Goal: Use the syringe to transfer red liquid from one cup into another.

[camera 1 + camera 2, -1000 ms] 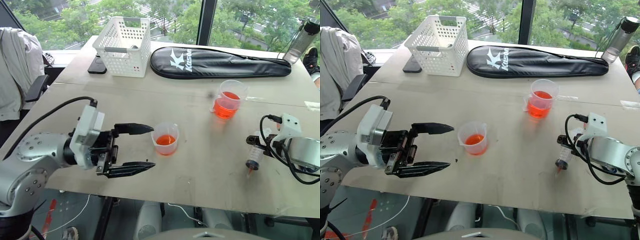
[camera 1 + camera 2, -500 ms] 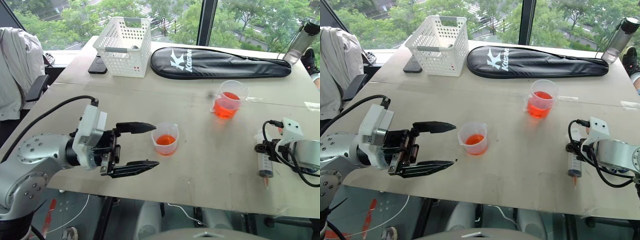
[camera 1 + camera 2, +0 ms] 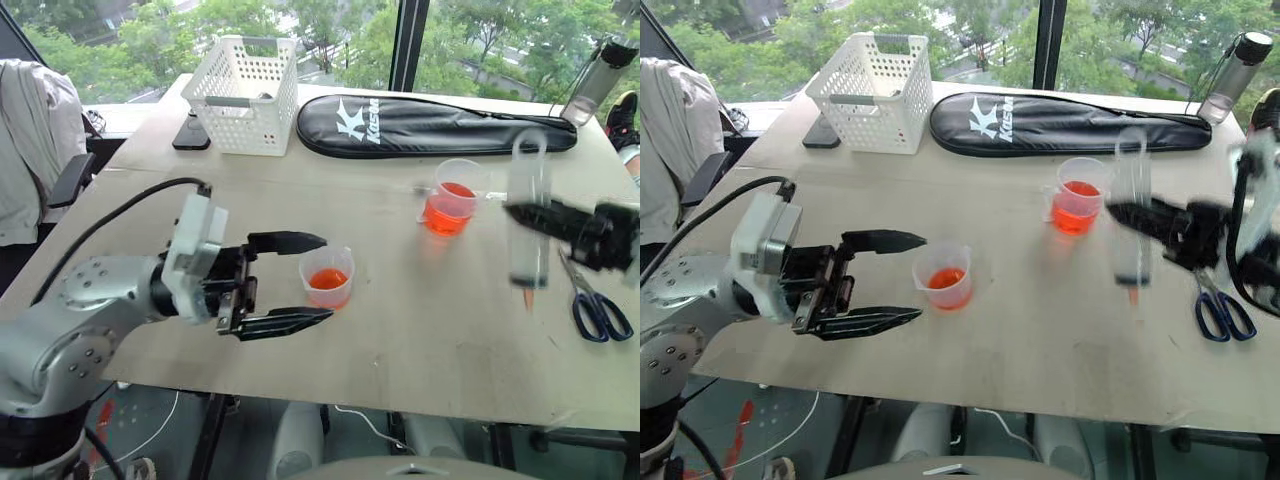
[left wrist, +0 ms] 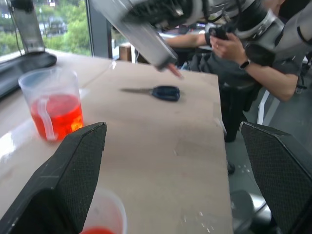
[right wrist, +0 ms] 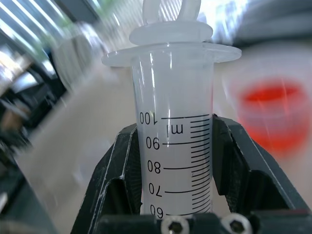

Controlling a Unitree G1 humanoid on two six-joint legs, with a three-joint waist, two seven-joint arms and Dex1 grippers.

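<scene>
Right fingers (image 3: 525, 212) clamp the large clear plastic syringe (image 3: 528, 225) upright, nozzle down, clear of the surface (image 3: 420, 320).
Left fingers (image 3: 300, 280) spread wide beside the shorter clear cup (image 3: 328, 277), likely to steady it; the taller clear beaker-like cup (image 3: 455, 197) of orange-red liquid (image 3: 446, 214) sits just beyond the syringe.

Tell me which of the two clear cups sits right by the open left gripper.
The shorter cup, flared rim, sits beside the left gripper; the taller tabbed cup stands farther back, nearer the held syringe.
</scene>
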